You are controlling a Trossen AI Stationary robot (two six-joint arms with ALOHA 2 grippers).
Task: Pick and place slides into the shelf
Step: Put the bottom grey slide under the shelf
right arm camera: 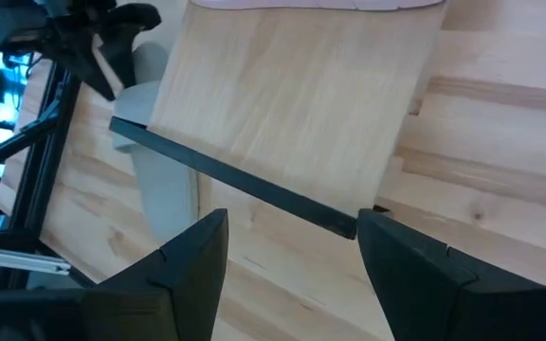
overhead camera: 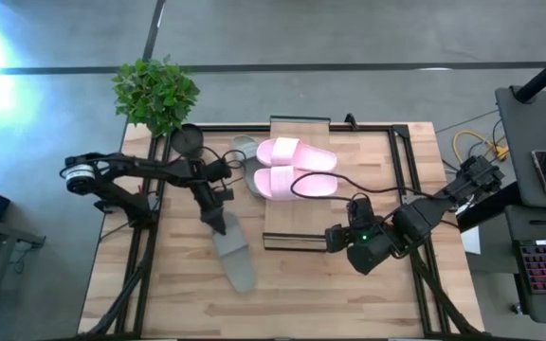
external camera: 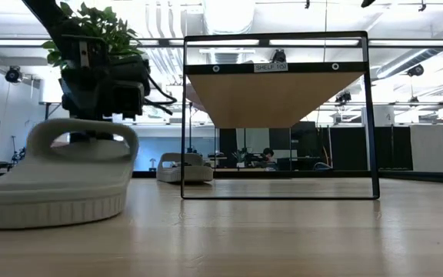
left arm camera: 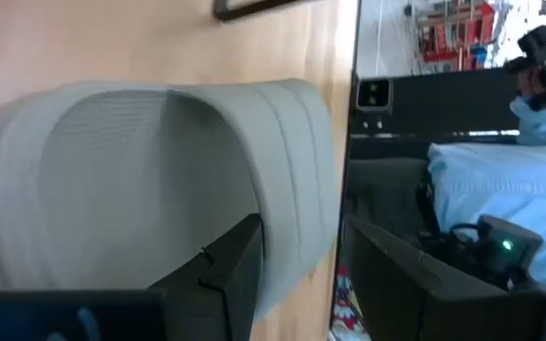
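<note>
A grey-green slide [overhead camera: 235, 254] lies sole-down on the table, left of the shelf [overhead camera: 297, 220]; it fills the left of the low view [external camera: 56, 181]. My left gripper [overhead camera: 218, 222] is at its strap end, not yet shut on it. Two pale pink slides [overhead camera: 295, 154] [overhead camera: 292, 184] lie side by side on the shelf's light plank top. A second grey-green slide [overhead camera: 245, 147] sits on the table by the shelf's far left corner [external camera: 184, 169]. My right gripper [overhead camera: 335, 237] [right arm camera: 292, 232] hovers open at the shelf's near end, touching nothing. My left gripper is at the grey-green slide, by the side of its broad strap [left arm camera: 297, 189], which is not yet pinched between the two fingers [left arm camera: 226, 270]. It comes from above, slanting down from the table's left. The slide stays level with its sole on the table [external camera: 52, 219].
A potted plant [overhead camera: 154, 90] stands at the table's far left corner, with a dark round object [overhead camera: 188, 140] beside it. The shelf's dark frame [external camera: 279, 192] leaves an open bay under the plank. A dark cable [overhead camera: 325, 185] loops over the shelf. A person in pale blue [left arm camera: 500, 180] shows beyond the table.
</note>
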